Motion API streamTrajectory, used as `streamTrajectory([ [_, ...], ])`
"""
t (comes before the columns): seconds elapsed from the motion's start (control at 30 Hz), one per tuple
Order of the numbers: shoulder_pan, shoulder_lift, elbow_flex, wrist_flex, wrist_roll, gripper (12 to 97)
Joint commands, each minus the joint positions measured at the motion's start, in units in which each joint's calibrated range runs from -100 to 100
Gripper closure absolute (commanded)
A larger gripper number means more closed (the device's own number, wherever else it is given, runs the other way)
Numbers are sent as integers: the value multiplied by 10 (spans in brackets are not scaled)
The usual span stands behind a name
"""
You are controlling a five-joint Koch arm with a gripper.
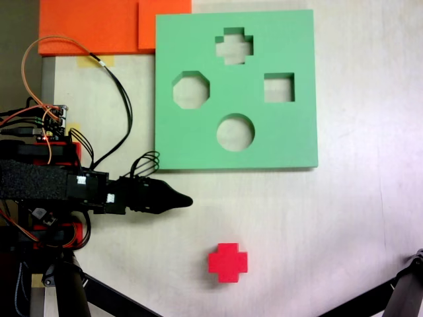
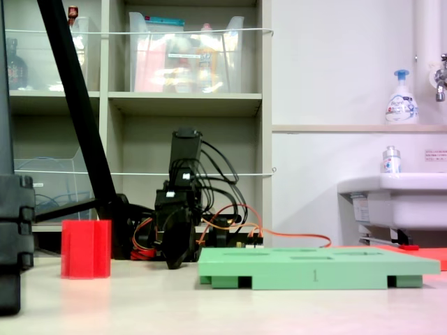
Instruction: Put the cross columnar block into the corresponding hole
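The cross columnar block point(image 1: 228, 262) is bright red and stands on the pale table, near the front edge; in the other fixed view it sits at the left point(image 2: 86, 248). The green foam board point(image 1: 192, 145) lies flat farther back, also seen edge-on point(image 2: 314, 267). Its plus-shaped corresponding hole point(image 1: 234, 46) is at the board's far side and has nothing in it. My gripper point(image 1: 186, 200) rests left of both, its black jaws tapering together to one point with nothing between them. It points toward the gap between block and board, and is down on the table by the board's left end point(image 2: 174, 262).
The board also has an octagonal cutout point(image 1: 191, 90), a square one point(image 1: 279, 87) and a round one point(image 1: 235, 132). Orange foam sheets point(image 1: 92, 26) lie at the back left. Black tripod legs point(image 1: 396, 297) cross the front corners. Cables trail from the arm base point(image 1: 39, 132).
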Motion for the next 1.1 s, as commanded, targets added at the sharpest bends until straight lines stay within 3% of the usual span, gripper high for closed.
streamTrajectory([
  [0.0,-2,-4,-24,-13,-5,604],
  [0.8,-6,-4,-24,-15,3,592],
  [0.87,-13,-4,-24,-13,52,595],
  [0.97,-14,-4,-24,-13,218,596],
  [1.07,-14,-4,-24,-5,293,601],
])
